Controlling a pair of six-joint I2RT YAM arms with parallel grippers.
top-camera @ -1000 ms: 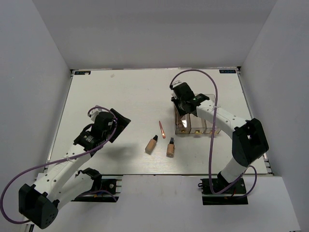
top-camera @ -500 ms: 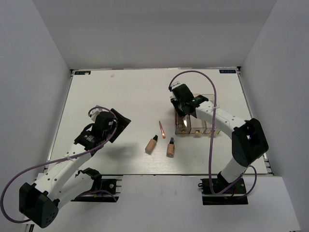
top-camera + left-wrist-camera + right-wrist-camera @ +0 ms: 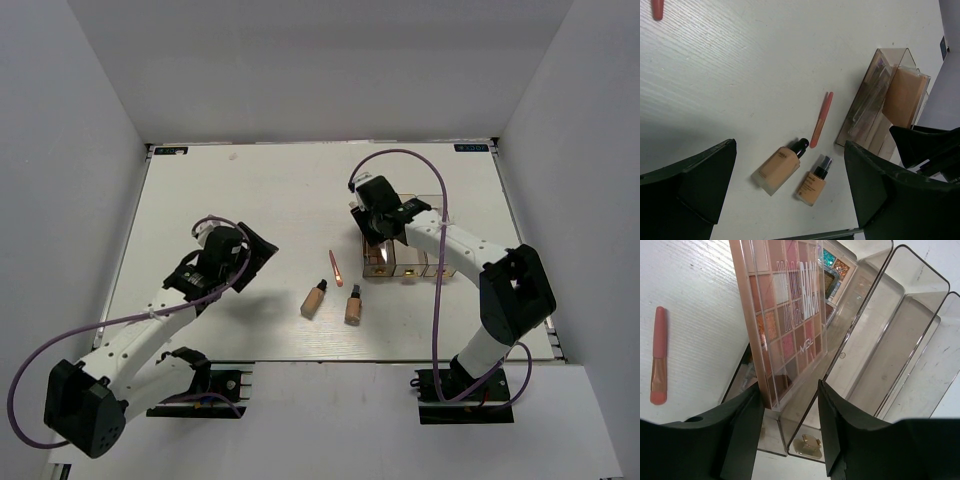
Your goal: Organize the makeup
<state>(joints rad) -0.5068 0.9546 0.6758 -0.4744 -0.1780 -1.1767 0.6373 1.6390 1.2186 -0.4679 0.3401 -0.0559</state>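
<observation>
Left pincer (image 3: 790, 144) has drifted rightward, jaws wide, empty. Right pincer (image 3: 788, 390) straddles the eyeshadow palette (image 3: 785, 325) standing in the clear box (image 3: 910, 315), in the compartment nearest the pink stick (image 3: 821, 120); whether it grips is unclear. Two bottles (image 3: 777, 167) lie on the surface (image 3: 250, 190).

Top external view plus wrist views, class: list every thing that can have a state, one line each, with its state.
Clear box: upright, two compartments look empty.
Eyeshadow palette: on edge in the box's end compartment.
Right pincer: open, straddling that palette.
Left pincer: open, empty.
Left bottle: lying flat, capped.
Right bottle: lying flat, capped.
Pink stick: lying flat, outside the box.
</observation>
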